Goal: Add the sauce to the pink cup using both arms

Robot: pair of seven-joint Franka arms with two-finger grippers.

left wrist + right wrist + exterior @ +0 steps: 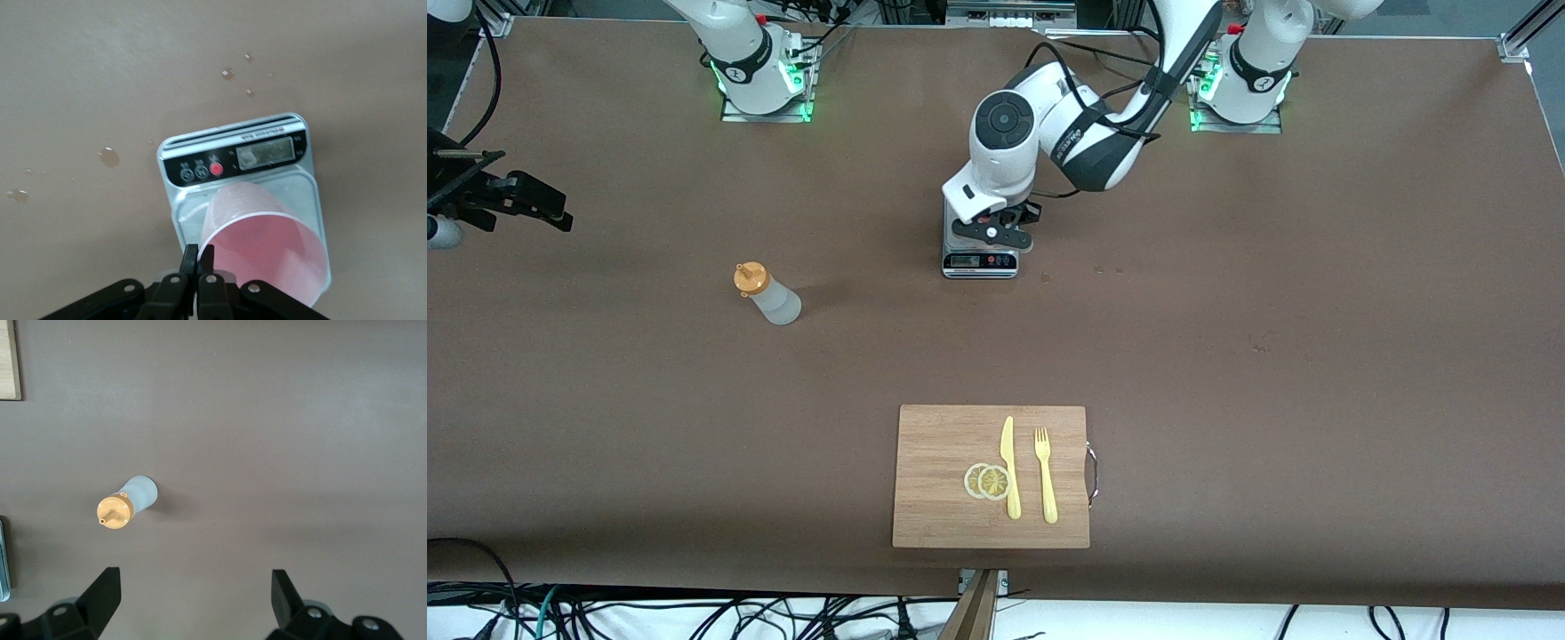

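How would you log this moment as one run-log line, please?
left gripper: shut on pink cup, over scale | right gripper: open, above table

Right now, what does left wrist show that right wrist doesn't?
Left wrist view only: the pink cup, with the left gripper shut on the cup's rim, and a few droplets on the table beside the scale.

Right wrist view only: the sauce bottle standing upright with its orange cap on, the right gripper open above the table with nothing between its fingers, and a corner of the cutting board.

Both: the brown table surface.
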